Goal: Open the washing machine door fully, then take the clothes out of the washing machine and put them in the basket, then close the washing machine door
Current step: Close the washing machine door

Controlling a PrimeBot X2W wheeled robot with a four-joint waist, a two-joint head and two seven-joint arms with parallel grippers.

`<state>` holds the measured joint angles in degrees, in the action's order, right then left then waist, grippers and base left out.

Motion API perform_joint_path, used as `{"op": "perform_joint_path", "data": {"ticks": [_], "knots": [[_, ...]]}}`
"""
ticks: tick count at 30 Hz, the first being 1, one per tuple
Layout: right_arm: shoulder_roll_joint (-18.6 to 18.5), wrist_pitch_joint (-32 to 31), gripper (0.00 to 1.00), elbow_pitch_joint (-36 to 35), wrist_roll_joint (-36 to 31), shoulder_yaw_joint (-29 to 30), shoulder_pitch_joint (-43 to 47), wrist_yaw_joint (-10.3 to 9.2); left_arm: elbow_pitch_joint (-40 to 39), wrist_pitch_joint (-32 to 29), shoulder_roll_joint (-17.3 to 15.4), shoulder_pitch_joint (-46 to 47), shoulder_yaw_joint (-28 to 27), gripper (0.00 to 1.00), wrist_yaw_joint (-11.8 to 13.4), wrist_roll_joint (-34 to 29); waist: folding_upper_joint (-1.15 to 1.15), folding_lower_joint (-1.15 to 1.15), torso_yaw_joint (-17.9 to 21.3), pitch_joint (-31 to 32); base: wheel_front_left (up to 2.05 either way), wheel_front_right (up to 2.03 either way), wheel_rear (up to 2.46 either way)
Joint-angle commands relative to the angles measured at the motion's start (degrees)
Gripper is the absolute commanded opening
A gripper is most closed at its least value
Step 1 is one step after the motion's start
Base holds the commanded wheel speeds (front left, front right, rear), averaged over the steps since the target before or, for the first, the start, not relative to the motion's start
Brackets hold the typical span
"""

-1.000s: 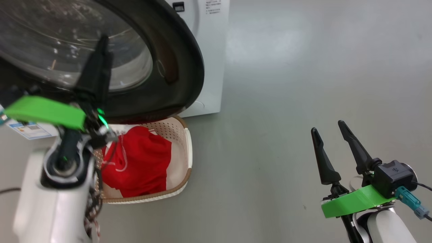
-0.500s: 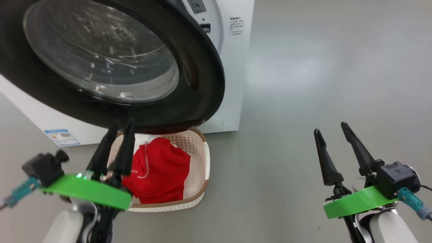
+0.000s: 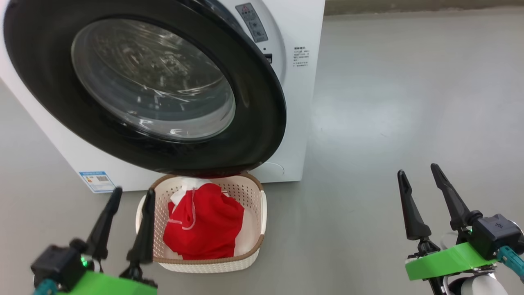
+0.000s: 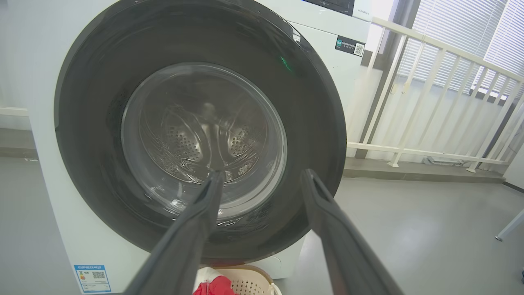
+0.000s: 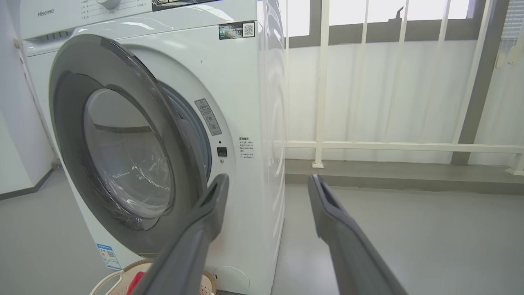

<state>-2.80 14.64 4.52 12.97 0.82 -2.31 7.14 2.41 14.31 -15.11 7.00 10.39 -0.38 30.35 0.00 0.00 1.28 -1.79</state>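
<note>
Moved: our left pincer (image 3: 134,191) has come down from in front of the washing machine door (image 3: 151,86) to the lower left, beside the basket (image 3: 262,213). Its fingers stand as wide apart as half a second ago.
Camera: our head view has shifted too, so we do not read the washing machine (image 3: 299,102) as having moved.
Done: the clothes (image 3: 204,225) lie heaped inside the basket, red with a white drawstring. Through the glass we see only bare drum, so we judge the unloading finished.
Basket: it sits on the floor (image 3: 389,102) against the machine's front, under the door's lower rim.
Left to do: closing the door. In the right wrist view the door (image 5: 123,155) stands swung out at an angle from the machine's front, not latched.
Left pincer: spread wide and holding nothing. One finger crosses the basket's left rim in the head view, and we cannot tell whether it touches. In its own wrist view the left pincer (image 4: 262,173) points at the door glass, apart from it.
Right pincer: the right pincer (image 3: 417,169) is spread wide, empty, over bare floor well to the right of the basket.
</note>
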Motion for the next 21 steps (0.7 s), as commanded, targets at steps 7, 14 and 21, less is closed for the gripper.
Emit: {"op": "perform_joint_path", "data": {"ticks": [7,14,21], "knots": [[-0.08,0.36,1.00,-2.94,-1.80,-1.37,0.74,0.35,-0.56,0.68,0.27,-5.43,-5.12,1.00,0.11,-6.98,0.00,0.00,-0.43,1.62,0.00,0.00,0.00],[-0.08,0.36,1.00,-4.30,-3.67,-0.60,4.05,0.35,-2.01,0.68,3.20,-11.43,-8.42,1.00,-1.55,-13.81,0.00,0.00,-0.84,3.51,0.00,0.00,0.00],[-0.08,0.36,1.00,-4.41,-3.81,-0.71,5.47,0.35,-3.75,0.68,6.68,-12.98,-11.68,1.00,-3.24,-17.48,0.00,0.00,-1.11,4.49,0.00,0.00,0.00]]}}
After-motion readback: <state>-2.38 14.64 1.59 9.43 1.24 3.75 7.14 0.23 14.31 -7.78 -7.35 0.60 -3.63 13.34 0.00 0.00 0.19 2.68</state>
